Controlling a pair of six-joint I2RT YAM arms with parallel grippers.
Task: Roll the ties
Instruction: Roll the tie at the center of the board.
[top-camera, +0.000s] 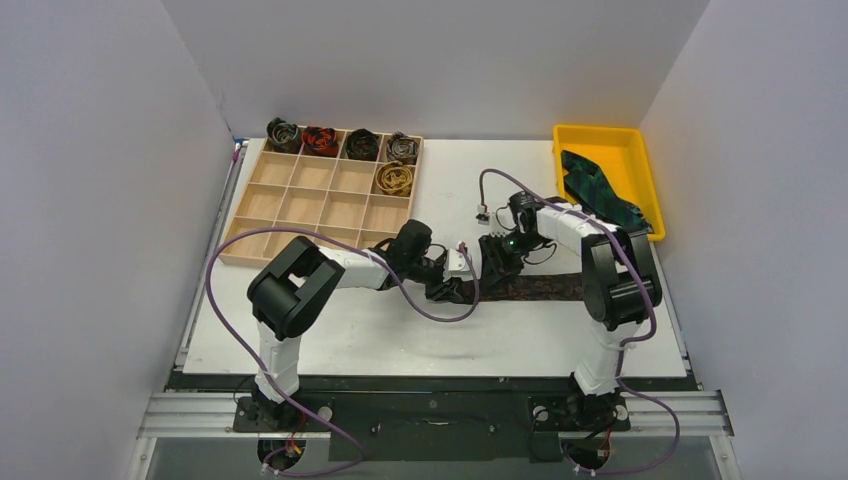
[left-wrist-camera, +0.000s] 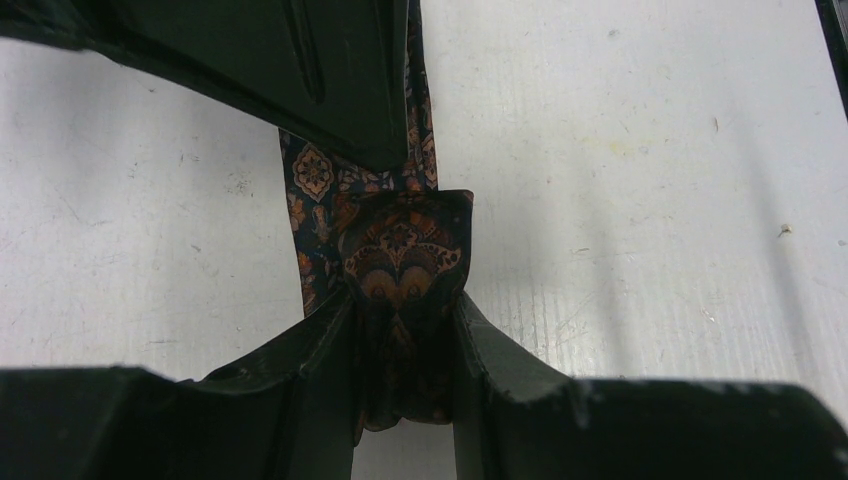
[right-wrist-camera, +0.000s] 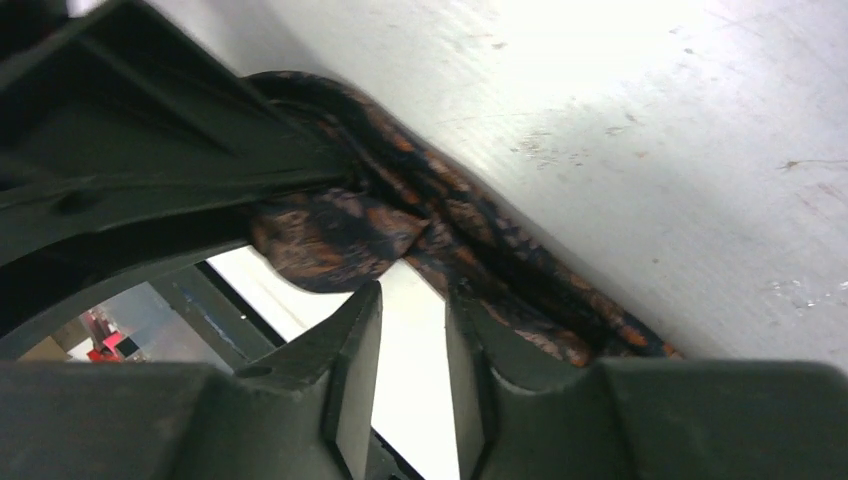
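Observation:
A dark brown-black patterned tie (top-camera: 540, 287) lies as a flat strip across the table's middle. Its left end is folded over. My left gripper (top-camera: 450, 290) is shut on that folded end (left-wrist-camera: 400, 245), which fills the gap between its fingers (left-wrist-camera: 330, 340). My right gripper (top-camera: 497, 262) sits just right of it over the strip. In the right wrist view its fingers (right-wrist-camera: 360, 330) stand a little apart with only bare table between them, and the bunched tie (right-wrist-camera: 330, 235) lies just past the tips. A green-blue tie (top-camera: 598, 190) lies in the yellow bin.
A wooden compartment tray (top-camera: 300, 205) stands at the back left, with several rolled ties (top-camera: 361, 144) in its far row and one gold coil (top-camera: 393, 178) below them. The yellow bin (top-camera: 600, 130) stands at the back right. White walls enclose the table.

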